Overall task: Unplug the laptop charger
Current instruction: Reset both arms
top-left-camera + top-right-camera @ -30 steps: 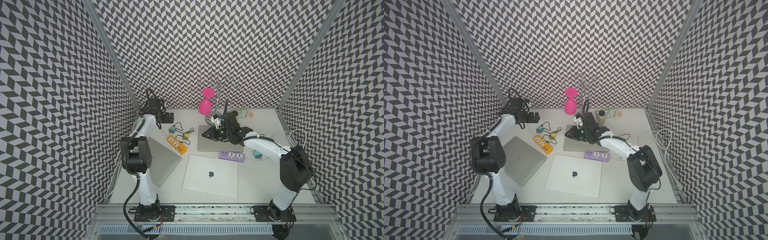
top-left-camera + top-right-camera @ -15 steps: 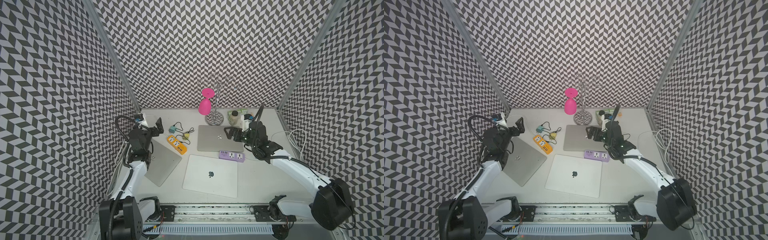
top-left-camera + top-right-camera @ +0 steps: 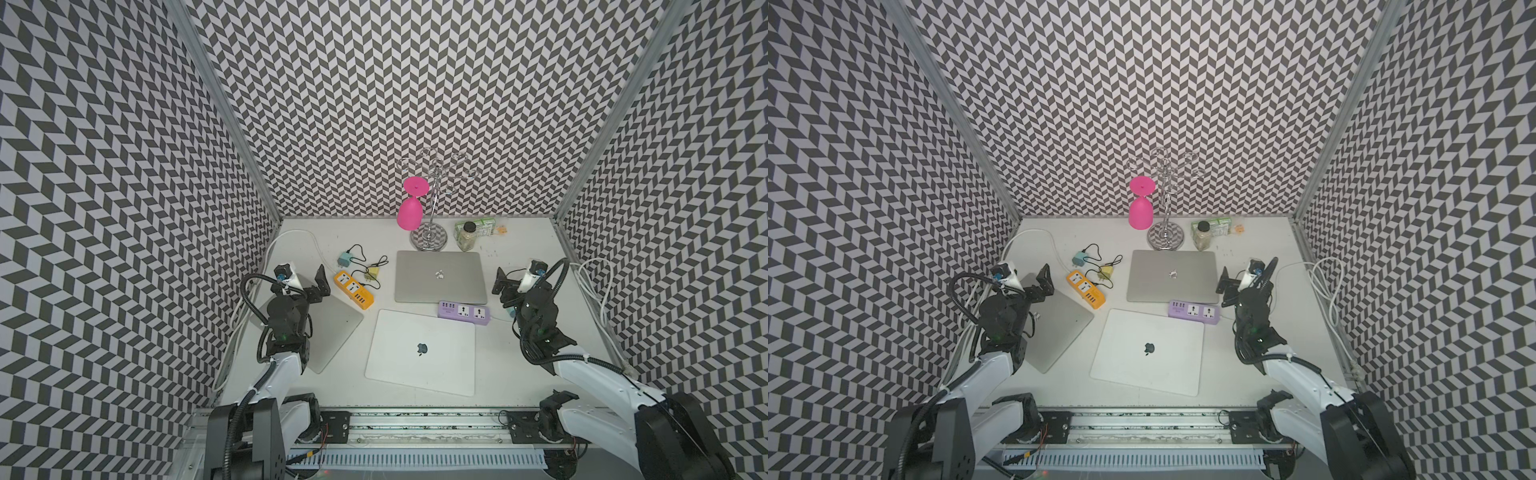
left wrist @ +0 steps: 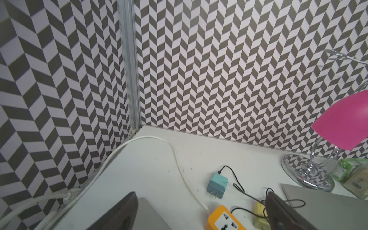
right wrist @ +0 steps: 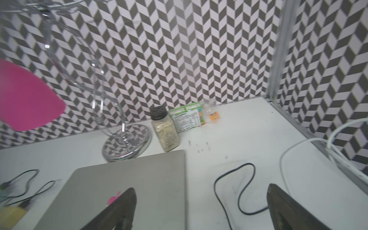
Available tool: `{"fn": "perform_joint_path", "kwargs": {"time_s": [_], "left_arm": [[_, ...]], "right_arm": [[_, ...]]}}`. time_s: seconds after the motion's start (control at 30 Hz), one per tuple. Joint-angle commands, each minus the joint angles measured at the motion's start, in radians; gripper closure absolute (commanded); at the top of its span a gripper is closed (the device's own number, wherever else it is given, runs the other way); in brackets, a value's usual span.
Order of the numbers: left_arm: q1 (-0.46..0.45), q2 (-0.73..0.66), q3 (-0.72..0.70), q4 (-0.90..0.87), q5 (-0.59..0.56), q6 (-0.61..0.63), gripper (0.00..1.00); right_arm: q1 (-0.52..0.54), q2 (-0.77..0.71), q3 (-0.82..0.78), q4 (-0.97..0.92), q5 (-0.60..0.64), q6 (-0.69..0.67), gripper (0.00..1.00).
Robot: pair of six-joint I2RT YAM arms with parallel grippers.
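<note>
A teal charger (image 3: 344, 261) with a black cable lies on the table, its prongs bare, in the left wrist view too (image 4: 217, 185). A yellow charger (image 3: 372, 274) lies beside the orange power strip (image 3: 354, 289). The grey laptop (image 3: 440, 276) is closed, and a loose black cable (image 5: 235, 185) lies to its right. My left gripper (image 3: 309, 286) hangs open over the far corner of the silver laptop (image 3: 332, 328), holding nothing. My right gripper (image 3: 511, 284) is open and empty, right of the grey laptop and beyond the purple power strip (image 3: 463, 311).
A white laptop (image 3: 419, 353) lies at the front centre. At the back stand a glass rack (image 3: 428, 241) with a pink goblet (image 3: 410, 212), a spice jar (image 3: 467, 237) and a green box (image 3: 482, 226). White cables (image 3: 594, 282) coil by the right wall, and another white cable (image 3: 291, 239) runs along the left.
Both arms have drawn back from the rear of the table toward the front. My right gripper has left the grey laptop's far-left corner and opened.
</note>
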Motion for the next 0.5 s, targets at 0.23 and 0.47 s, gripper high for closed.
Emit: {"fn": "perform_joint_path", "kwargs": {"time_s": [0.23,0.47], "left_arm": [[0.001,0.196,-0.098,0.388,-0.010,0.011,0.01],[-0.003,0.393,-0.116,0.600,0.106,0.067,0.00]], "right_arm": [[-0.121,0.084,-0.134,0.386,-0.029,-0.057,0.01],[-0.165,0.171,-0.217,0.584,-0.075,-0.052,0.01]]}}
